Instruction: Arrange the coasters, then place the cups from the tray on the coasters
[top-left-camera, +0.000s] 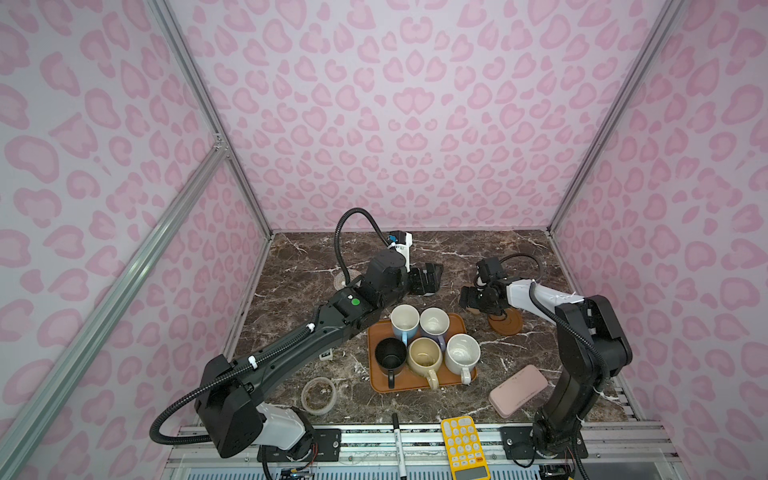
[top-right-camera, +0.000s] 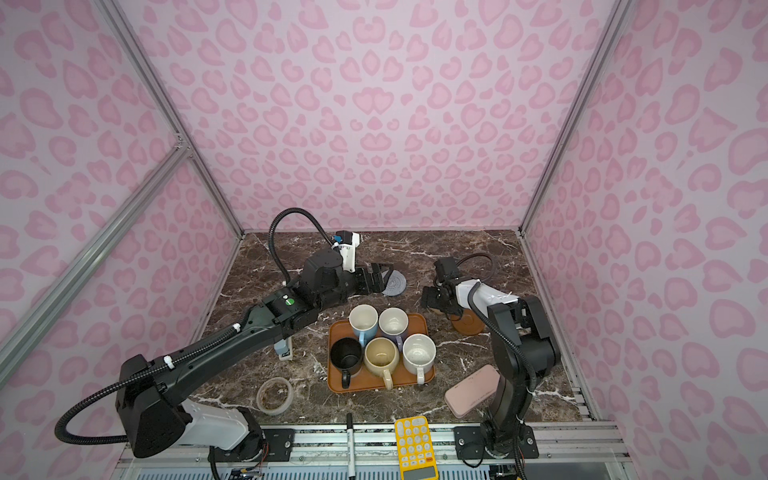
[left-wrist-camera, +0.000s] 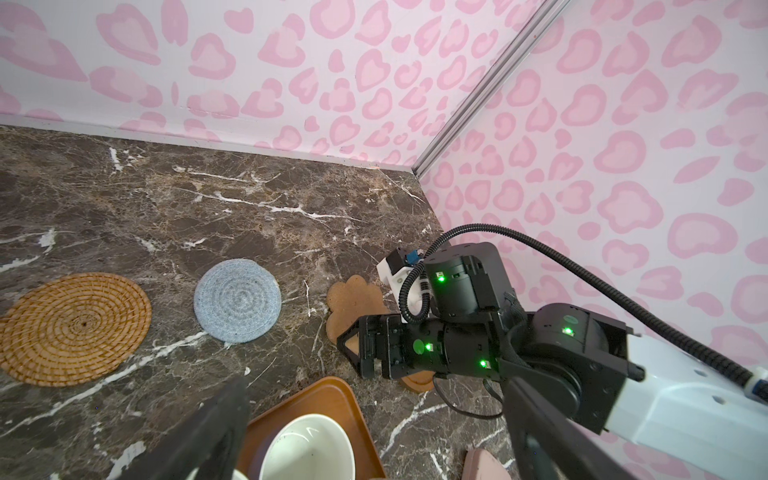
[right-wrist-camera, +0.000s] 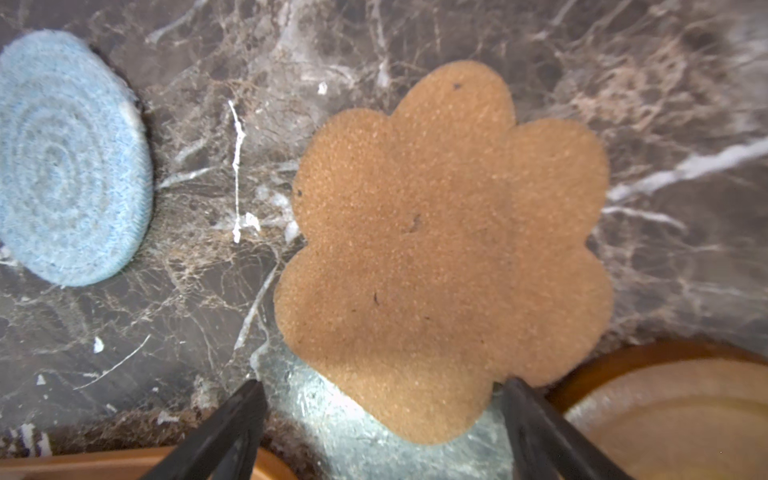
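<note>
Surface: dark brown marble tabletop (top-left-camera: 457, 249), enclosed by pink heart-print walls (top-left-camera: 415, 124). The right gripper (right-wrist-camera: 382, 384) is spread wide and grips nothing, low over the cork flower coaster (right-wrist-camera: 449, 249). That coaster lies flat on the marble just beside the wooden coaster (right-wrist-camera: 673, 415). The left gripper (top-right-camera: 376, 278), likewise spread and empty, hangs beside the grey-blue coaster (top-right-camera: 397, 284). The tray (top-left-camera: 409, 384) holds all five cups (top-left-camera: 424, 357), upright.

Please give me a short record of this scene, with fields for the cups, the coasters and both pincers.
cups: five, all standing on the tray
coasters seen: orange-tan woven, grey-blue woven, cork flower, brown wooden; none bearing a cup
left pincer: open, empty
right pincer: open, over the cork flower
</note>
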